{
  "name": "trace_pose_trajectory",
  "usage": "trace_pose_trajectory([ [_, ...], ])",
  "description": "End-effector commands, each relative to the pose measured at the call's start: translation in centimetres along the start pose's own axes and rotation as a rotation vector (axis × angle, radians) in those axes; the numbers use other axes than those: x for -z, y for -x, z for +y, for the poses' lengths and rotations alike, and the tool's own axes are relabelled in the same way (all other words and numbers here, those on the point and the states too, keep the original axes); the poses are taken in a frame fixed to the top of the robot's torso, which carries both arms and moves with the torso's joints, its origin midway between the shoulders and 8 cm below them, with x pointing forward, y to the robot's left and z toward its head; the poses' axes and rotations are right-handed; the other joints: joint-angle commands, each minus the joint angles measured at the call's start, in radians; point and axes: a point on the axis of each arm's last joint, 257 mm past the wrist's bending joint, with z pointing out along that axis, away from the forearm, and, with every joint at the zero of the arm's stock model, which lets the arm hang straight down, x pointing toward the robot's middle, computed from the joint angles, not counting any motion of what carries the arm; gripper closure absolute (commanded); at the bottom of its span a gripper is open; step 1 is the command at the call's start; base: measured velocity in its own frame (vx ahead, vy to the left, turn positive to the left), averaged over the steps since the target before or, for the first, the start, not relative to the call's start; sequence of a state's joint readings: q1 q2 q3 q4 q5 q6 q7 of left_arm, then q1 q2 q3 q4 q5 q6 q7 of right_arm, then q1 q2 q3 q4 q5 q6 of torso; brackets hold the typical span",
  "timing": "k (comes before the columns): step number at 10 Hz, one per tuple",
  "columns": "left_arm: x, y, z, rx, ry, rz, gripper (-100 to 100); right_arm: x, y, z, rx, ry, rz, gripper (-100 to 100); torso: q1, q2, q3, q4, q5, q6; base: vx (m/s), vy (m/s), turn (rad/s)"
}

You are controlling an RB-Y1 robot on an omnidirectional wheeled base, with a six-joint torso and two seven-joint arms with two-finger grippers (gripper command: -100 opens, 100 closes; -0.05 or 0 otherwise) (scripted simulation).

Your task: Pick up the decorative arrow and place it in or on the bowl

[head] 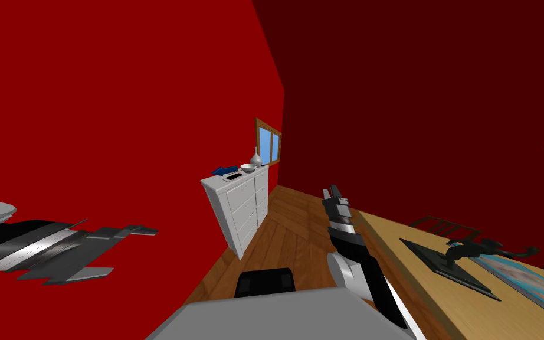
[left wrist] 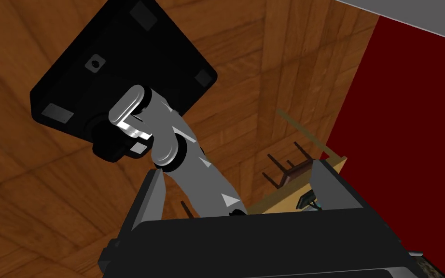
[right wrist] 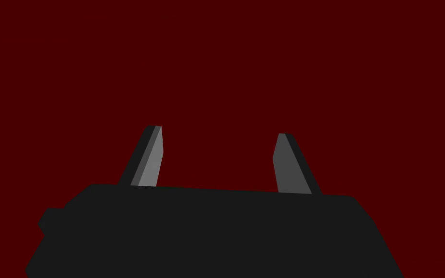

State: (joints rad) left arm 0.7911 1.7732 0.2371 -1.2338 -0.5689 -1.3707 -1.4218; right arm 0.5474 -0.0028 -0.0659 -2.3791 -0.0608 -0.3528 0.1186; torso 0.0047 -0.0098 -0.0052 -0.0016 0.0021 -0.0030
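A room with red walls (head: 147,88) and a wooden plank floor (head: 291,227), seen from above. A white chest of drawers (head: 242,206) stood against the wall, across the floor from the robot. On its top lay the decorative arrow (head: 224,170), dark blue and flat. Just beside the arrow sat a small pale bowl (head: 248,167). Beyond the bowl stood a grey vase (head: 256,158) with a narrow neck. A wood-framed window (head: 268,141) showing blue sky sat in the wall behind the chest.

The left tool (head: 135,251) reached out on the left side of the head view, well apart from the chest. Its two fingers were spread and held nothing. In the left wrist view, the left tool (left wrist: 237,168) pointed down at the floor, fingers (left wrist: 155,195) wide apart. Beyond them were a dark wooden chair (left wrist: 289,166) and the edge of a light wooden surface (left wrist: 284,195).

The right tool (head: 330,190) pointed away from the robot at the middle of the head view, near the long wooden surface (head: 406,260) on the right. That surface carried a dark flat panel (head: 448,264) and a blue-toned mat (head: 521,277). In the right wrist view, the right tool (right wrist: 217,131) had its fingers (right wrist: 150,159) parted and empty.
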Motion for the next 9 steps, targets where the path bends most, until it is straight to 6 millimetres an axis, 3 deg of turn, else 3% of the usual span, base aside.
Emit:
trace_pose_trajectory([
  [1, 1.8, -0.9, -0.4, -0.059, -0.068, 0.021, -100, 0.0, 0.0, 0.0, 0.000, 0.000, 0.000, 0, 0.000, 0.000, 0.000, 0.000, 0.000, 0.000, 0.023, 0.050, -0.330],
  [2, 2.1, -1.0, 0.1, -0.100, -0.088, 0.023, -100, 0.0, 0.0, 0.0, 0.000, 0.000, 0.000, 0, 0.001, -0.001, -0.001, -0.001, 0.000, 0.002, 0.003, 0.075, -0.254],
  [3, 3.6, -1.7, -0.2, -0.139, -0.144, 0.039, -100, 0.0, 0.0, 0.0, 0.000, 0.000, 0.000, 0, 0.001, -0.001, -0.001, 0.000, 0.000, 0.001, 0.017, 0.090, -0.400],
  [5, 3.9, -1.9, 0.3, -0.187, -0.166, 0.039, -100, 0.0, 0.0, 0.0, 0.000, 0.000, 0.000, 0, 0.002, -0.002, -0.001, 0.000, 0.000, 0.000, 0.004, 0.058, -0.100],
  [6, 5.4, -2.5, 0.1, -0.214, -0.215, 0.052, -100, 0.0, 0.0, 0.0, 0.000, 0.000, 0.000, 0, 0.000, 0.000, 0.000, 0.000, 0.000, 0.000, 0.008, 0.043, -0.310],
  [9, 7.3, -3.2, 1.5, -0.340, -0.302, 0.055, -100, 0.0, 0.0, 0.0, 0.000, 0.000, 0.000, 0, 0.002, -0.002, -0.001, -0.001, 0.000, 0.002, 0.007, 0.078, -0.274],
])
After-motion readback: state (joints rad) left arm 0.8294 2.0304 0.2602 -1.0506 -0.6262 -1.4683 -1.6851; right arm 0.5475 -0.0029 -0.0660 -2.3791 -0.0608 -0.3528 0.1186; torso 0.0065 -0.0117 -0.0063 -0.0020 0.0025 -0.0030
